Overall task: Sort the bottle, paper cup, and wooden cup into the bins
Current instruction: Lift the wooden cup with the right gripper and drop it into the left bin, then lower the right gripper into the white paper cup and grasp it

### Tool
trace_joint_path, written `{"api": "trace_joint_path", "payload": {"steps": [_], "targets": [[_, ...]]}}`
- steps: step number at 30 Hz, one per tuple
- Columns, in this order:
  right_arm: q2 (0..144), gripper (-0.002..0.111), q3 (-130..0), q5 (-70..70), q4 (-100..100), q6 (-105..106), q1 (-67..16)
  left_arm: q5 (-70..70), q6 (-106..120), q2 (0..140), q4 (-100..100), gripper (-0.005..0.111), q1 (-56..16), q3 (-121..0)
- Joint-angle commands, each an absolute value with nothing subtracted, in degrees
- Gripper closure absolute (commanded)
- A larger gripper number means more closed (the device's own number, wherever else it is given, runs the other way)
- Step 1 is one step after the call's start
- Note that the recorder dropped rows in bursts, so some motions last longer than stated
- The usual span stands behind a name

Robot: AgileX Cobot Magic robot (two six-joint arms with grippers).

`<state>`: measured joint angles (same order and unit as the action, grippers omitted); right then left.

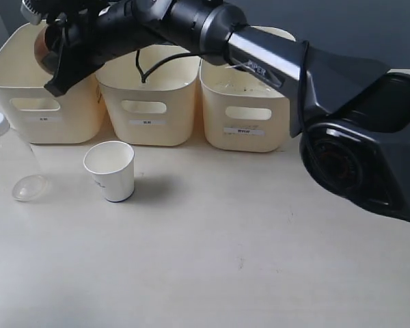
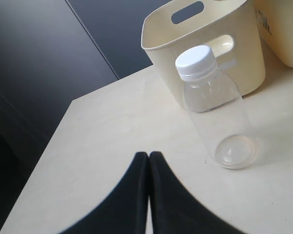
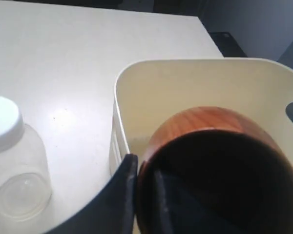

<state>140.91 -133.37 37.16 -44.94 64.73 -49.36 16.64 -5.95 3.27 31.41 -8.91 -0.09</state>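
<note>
My right gripper (image 1: 51, 49) reaches across to the left bin (image 1: 41, 119) and holds the reddish-brown wooden cup (image 1: 39, 45) above its opening. In the right wrist view the gripper (image 3: 144, 166) is shut on the cup's (image 3: 205, 122) rim, one finger outside and one inside. The clear bottle (image 1: 10, 160) with its white cap stands on the table in front of the left bin. The white paper cup (image 1: 111, 169) stands upright before the middle bin (image 1: 147, 109). My left gripper (image 2: 149, 155) is shut and empty, high over the table a short way from the bottle (image 2: 212, 112).
The right bin (image 1: 246, 123) stands beside the other two at the back of the table. The right arm's dark body (image 1: 348, 130) spans the upper right of the exterior view. The table's edge (image 2: 63, 117) runs near the left gripper.
</note>
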Motion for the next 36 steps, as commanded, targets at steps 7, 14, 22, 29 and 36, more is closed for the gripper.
{"api": "trace_joint_path", "payload": {"steps": [7, 14, 22, 29, 36], "targets": [[142.5, 0.093, -134.5, 36.2, -44.9, 64.7, -49.4, 16.5, -6.3, 3.1, 31.2, 0.107, -9.2, 0.0], [140.2, 0.073, -134.6, 36.3, -44.5, 64.4, -49.4, 16.5, -6.3, 3.1, 31.2, 0.107, -9.2, 0.0], [127.9, 0.073, -134.6, 67.8, -26.0, 52.3, -51.2, 16.5, -6.3, 3.1, 31.2, 0.107, -9.2, 0.0], [128.5, 0.067, -128.3, 70.0, -19.2, 45.5, -55.4, 16.3, -6.3, 3.1, 31.2, 0.107, -9.2, 0.0], [128.5, 0.063, -119.4, 70.0, -18.6, 45.6, -57.2, 16.3, -6.3, 3.1, 31.2, 0.107, -9.2, 0.0]]}}
